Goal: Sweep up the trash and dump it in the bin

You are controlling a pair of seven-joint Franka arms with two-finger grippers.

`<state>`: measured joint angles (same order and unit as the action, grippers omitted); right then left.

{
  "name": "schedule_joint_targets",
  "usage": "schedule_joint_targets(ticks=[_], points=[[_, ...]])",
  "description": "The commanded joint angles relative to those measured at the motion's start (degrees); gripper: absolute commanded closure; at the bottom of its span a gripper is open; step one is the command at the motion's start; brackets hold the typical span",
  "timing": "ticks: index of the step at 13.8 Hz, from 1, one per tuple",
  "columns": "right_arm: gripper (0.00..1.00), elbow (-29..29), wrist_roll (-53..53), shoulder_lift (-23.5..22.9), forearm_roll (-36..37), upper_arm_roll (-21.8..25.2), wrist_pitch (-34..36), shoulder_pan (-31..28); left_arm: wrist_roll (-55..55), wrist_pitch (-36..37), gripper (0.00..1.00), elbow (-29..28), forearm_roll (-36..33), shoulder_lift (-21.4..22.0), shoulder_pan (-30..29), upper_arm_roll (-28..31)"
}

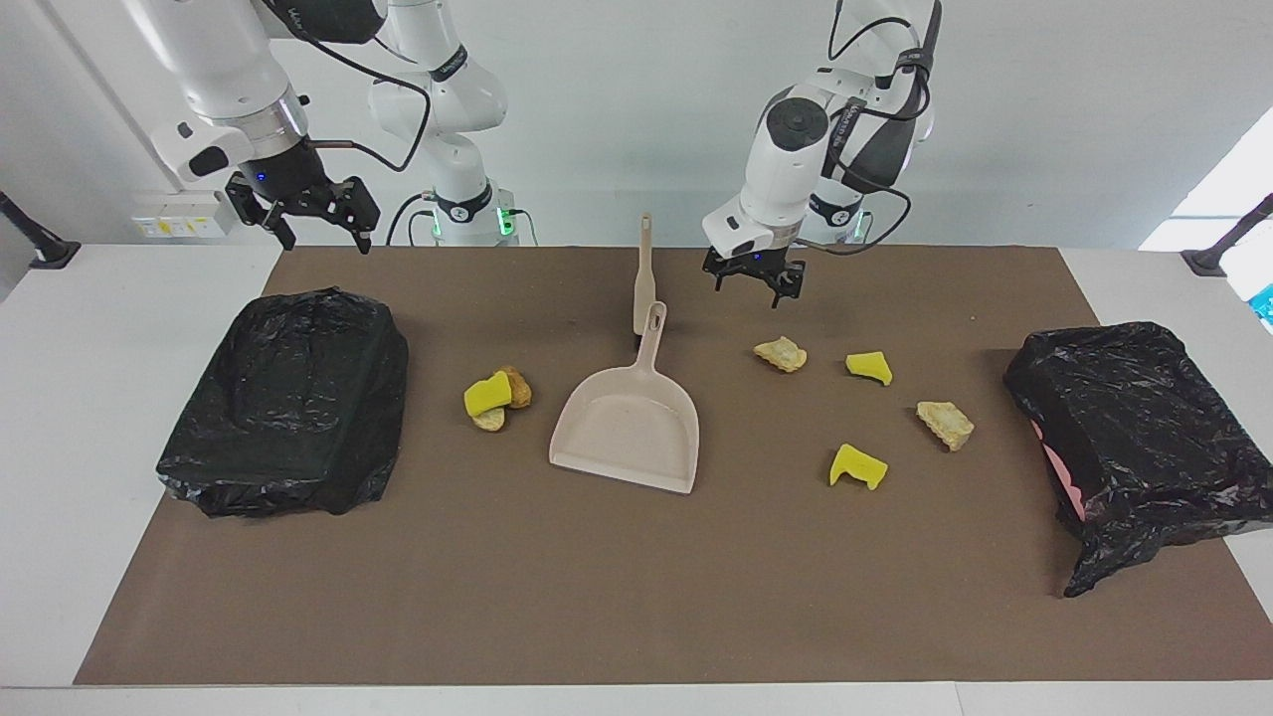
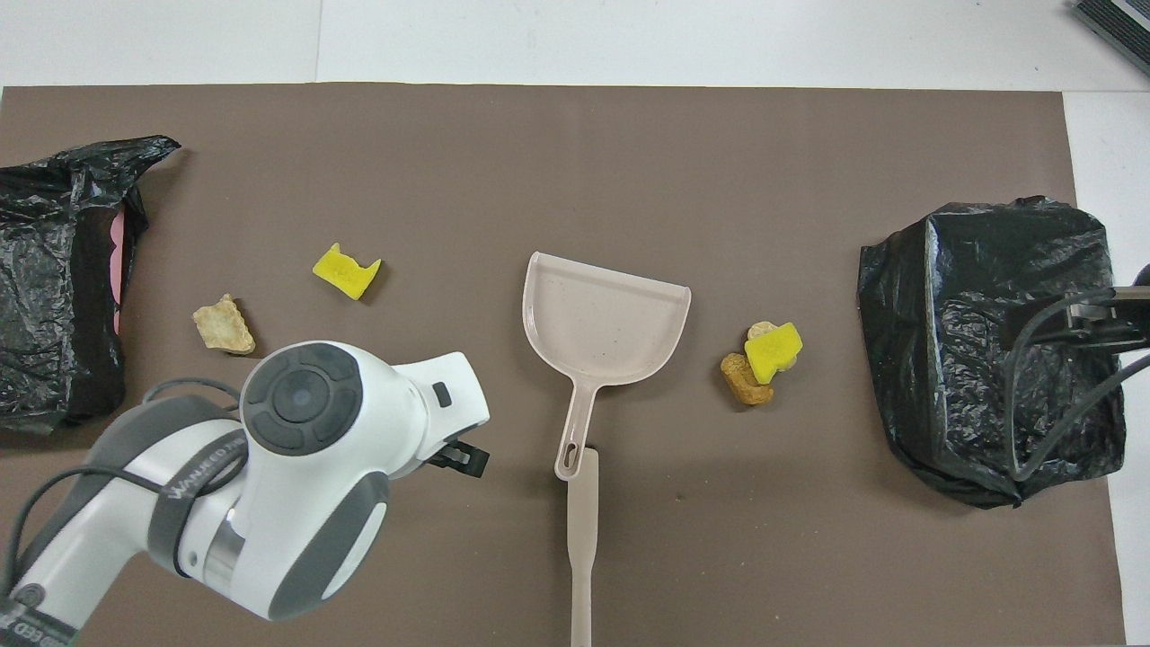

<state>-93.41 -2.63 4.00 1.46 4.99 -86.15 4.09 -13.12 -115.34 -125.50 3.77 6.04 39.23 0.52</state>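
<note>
Trash lies scattered on the brown mat: a yellow piece with tan chunks (image 1: 497, 398) heaped beside the beige dustpan (image 1: 629, 423), and toward the left arm's end a tan chunk (image 1: 781, 354), a yellow piece (image 1: 869, 367), another tan chunk (image 1: 946, 424) and another yellow piece (image 1: 857, 465). My left gripper (image 1: 753, 285) hangs open and empty over the mat between the brush handle (image 1: 644, 273) and the nearest tan chunk. My right gripper (image 1: 303, 221) waits open above the corner by a black-bagged bin (image 1: 288, 403). In the overhead view my left arm hides two pieces.
A second black-bagged bin (image 1: 1134, 438), pink showing at its mouth, stands at the left arm's end. The brush lies nearer the robots than the dustpan (image 2: 606, 328), its tip touching the dustpan's handle. Bare mat (image 1: 597, 597) stretches along the edge farthest from the robots.
</note>
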Motion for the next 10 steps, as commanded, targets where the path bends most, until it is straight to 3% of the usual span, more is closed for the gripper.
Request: schedule_joint_targets(ticks=[1, 6, 10], points=[[0.00, -0.7, 1.1, 0.8, -0.9, -0.4, -1.2, -0.9, -7.4, -3.7, 0.00, -5.0, 0.4, 3.7, 6.4, 1.2], [0.00, -0.8, 1.1, 0.8, -0.9, -0.4, -1.2, -0.9, -18.5, -9.5, 0.00, -8.9, 0.4, 3.9, 17.8, 1.2], [0.00, -0.8, 1.2, 0.9, -0.9, -0.4, 0.1, -0.8, -21.6, -16.1, 0.00, -12.2, 0.4, 2.2, 21.3, 1.1]])
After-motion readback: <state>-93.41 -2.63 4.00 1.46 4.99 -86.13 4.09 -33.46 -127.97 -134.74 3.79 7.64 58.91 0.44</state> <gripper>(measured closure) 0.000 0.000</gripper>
